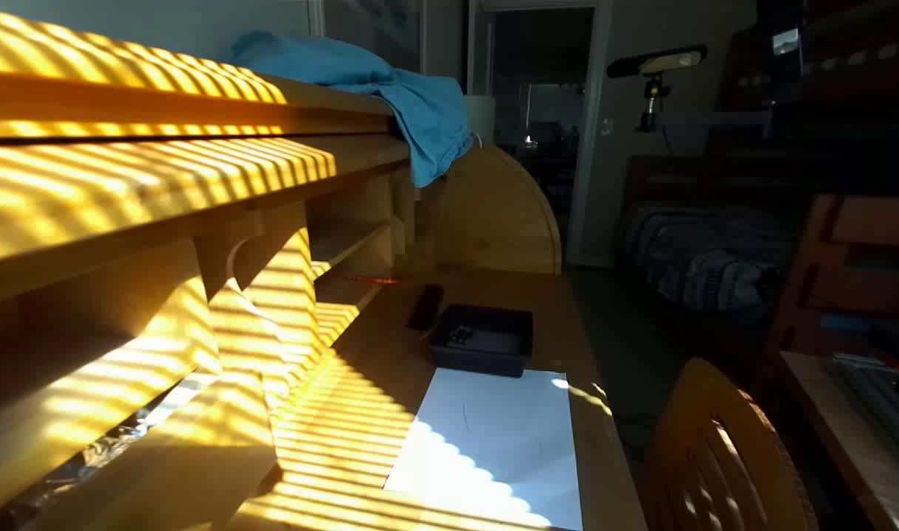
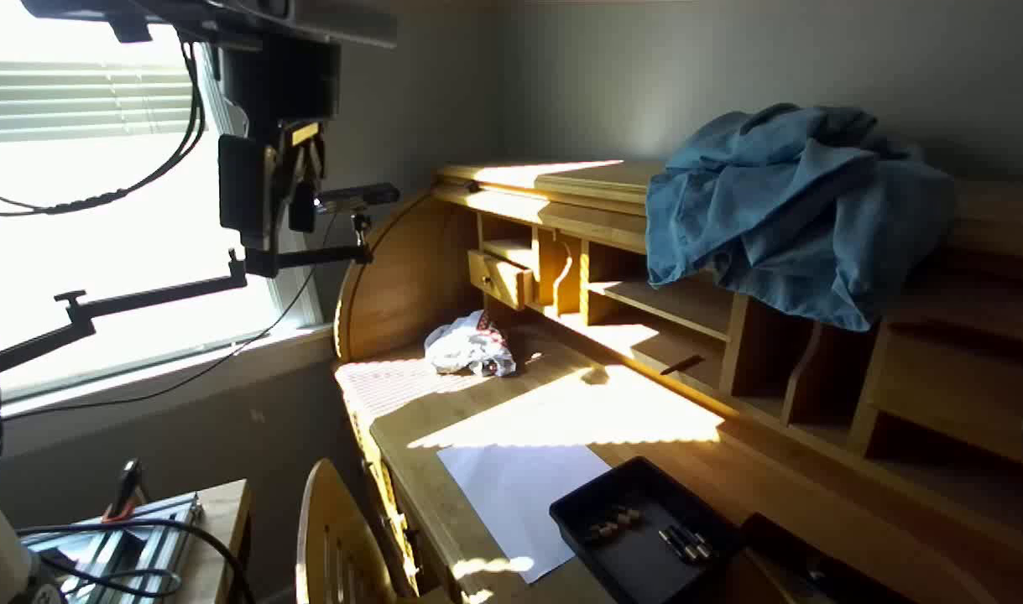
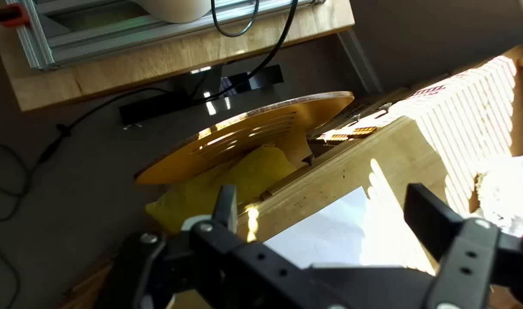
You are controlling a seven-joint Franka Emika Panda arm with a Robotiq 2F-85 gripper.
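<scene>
The fingers (image 3: 433,218) stand wide apart and empty, so no grasp appears made yet. Well below them, white paper (image 3: 325,229) lies on the table (image 3: 300,204), a black tray (image 2: 633,569) holding small pieces (image 2: 687,545) beside it.

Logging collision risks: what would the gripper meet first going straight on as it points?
Likely the desk near its front edge, possibly the chair; depth below the gripper is unclear.

Home: apparently a bedroom and study in one
Bed (image 1: 685,236): rumpled, striped bedding (image 1: 729,276), in dim light
Desk (image 2: 780,478): wooden roll-top with pigeonholes (image 2: 662,312) and a small drawer (image 2: 496,278)
Chair (image 1: 729,450): wooden, slotted back
Window (image 2: 100,252): slatted blinds (image 2: 41,101)
</scene>
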